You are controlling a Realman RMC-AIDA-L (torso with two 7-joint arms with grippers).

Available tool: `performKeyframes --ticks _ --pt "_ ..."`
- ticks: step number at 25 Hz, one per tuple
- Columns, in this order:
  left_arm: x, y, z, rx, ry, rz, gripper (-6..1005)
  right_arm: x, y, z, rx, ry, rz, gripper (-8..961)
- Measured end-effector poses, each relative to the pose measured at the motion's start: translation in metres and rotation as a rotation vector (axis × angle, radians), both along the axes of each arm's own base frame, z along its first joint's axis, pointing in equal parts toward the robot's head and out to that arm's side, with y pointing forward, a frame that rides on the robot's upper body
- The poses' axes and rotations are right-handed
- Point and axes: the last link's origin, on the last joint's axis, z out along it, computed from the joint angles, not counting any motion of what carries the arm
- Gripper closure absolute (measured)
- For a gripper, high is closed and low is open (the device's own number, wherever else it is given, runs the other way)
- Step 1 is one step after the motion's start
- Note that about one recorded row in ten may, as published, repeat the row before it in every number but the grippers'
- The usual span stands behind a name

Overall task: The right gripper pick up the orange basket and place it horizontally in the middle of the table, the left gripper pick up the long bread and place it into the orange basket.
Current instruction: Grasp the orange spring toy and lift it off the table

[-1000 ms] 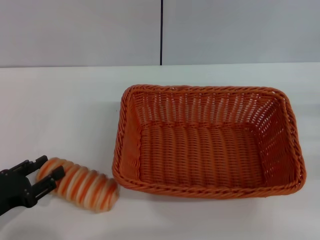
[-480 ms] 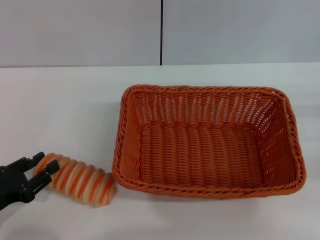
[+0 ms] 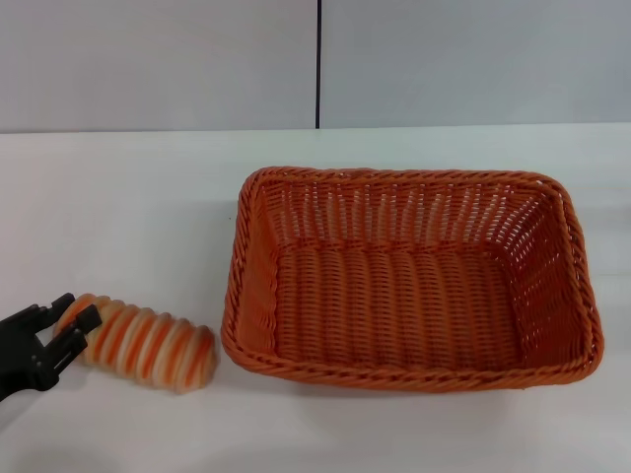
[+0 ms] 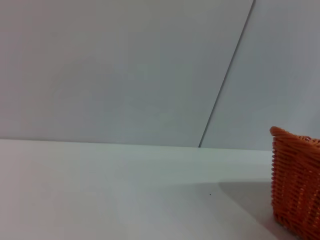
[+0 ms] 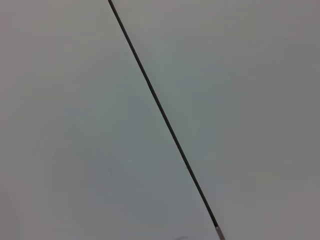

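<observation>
left end effector (image 3: 71, 328) pinching ridged, striped long bread (image 3: 143, 341) beside woven rectangular orange basket (image 3: 409, 278).

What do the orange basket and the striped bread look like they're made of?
The orange basket looks like woven wicker or plastic rattan: ribbed strands, braided rim, slight sheen. The long bread, with the left gripper at its end, seems a moulded toy, likely soft plastic or foam: smooth, matte orange and cream ridges. Neither material is certain.

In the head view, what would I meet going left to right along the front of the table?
The left gripper, its jaws around one end of the long bread → the orange basket, all on the white table.
</observation>
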Motion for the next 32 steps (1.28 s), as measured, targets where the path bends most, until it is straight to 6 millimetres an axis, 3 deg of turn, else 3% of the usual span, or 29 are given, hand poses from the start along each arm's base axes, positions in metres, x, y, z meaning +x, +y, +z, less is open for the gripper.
performKeyframes --ticks 13,32 --pt "0.0027 0.0025 -0.0012 -0.007 -0.002 -0.016 723 0.0007 0.0014 -0.0003 -0.001 0.002 -0.009 393" --pt "0.0074 0.0092 -0.0026 -0.012 -0.008 -0.037 825 -0.0007 0.0058 -0.0009 -0.004 0.002 -0.010 394"
